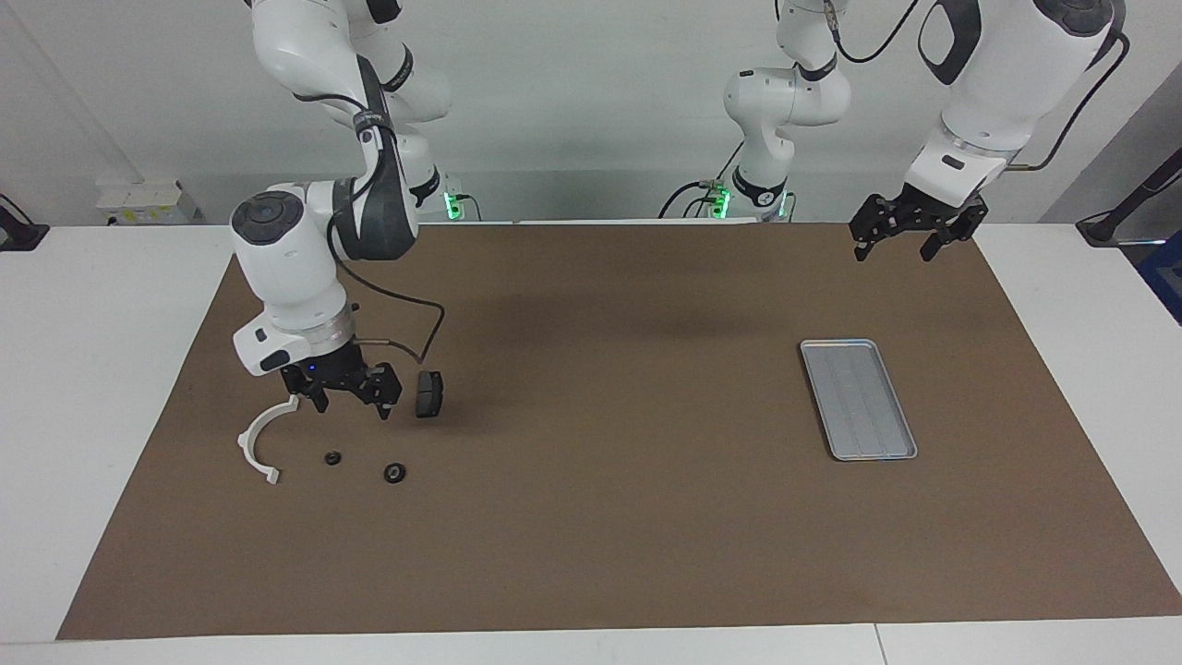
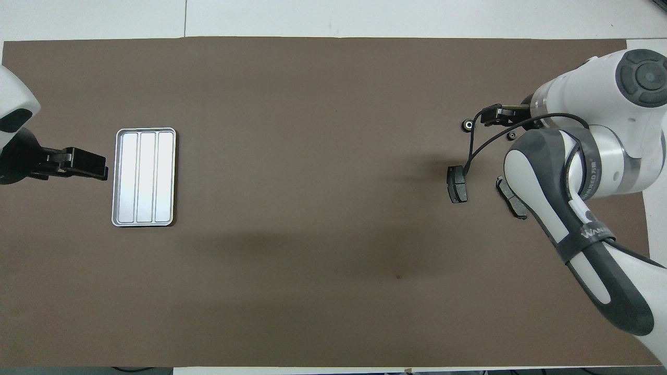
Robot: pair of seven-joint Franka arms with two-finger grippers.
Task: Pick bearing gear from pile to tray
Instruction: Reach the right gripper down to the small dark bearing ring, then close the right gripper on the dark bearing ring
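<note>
The pile lies at the right arm's end of the mat. In it are the bearing gear (image 1: 394,473) (image 2: 467,125), a small black round piece with a pale centre, and a smaller black round piece (image 1: 332,457) (image 2: 511,136). A white plastic arc (image 1: 266,436) and two dark brake pads (image 1: 429,394) (image 2: 457,184) (image 2: 512,200) complete it. My right gripper (image 1: 353,405) (image 2: 490,115) hangs open low over the pile, between the arc and one pad, holding nothing. It hides the second pad in the facing view. The silver tray (image 1: 857,399) (image 2: 143,177) lies empty at the left arm's end. My left gripper (image 1: 894,251) (image 2: 101,169) waits open, raised beside the tray.
A brown mat (image 1: 600,517) covers the white table. The right arm's forearm and its black cable (image 2: 471,148) hang over the pile and hide the white arc in the overhead view.
</note>
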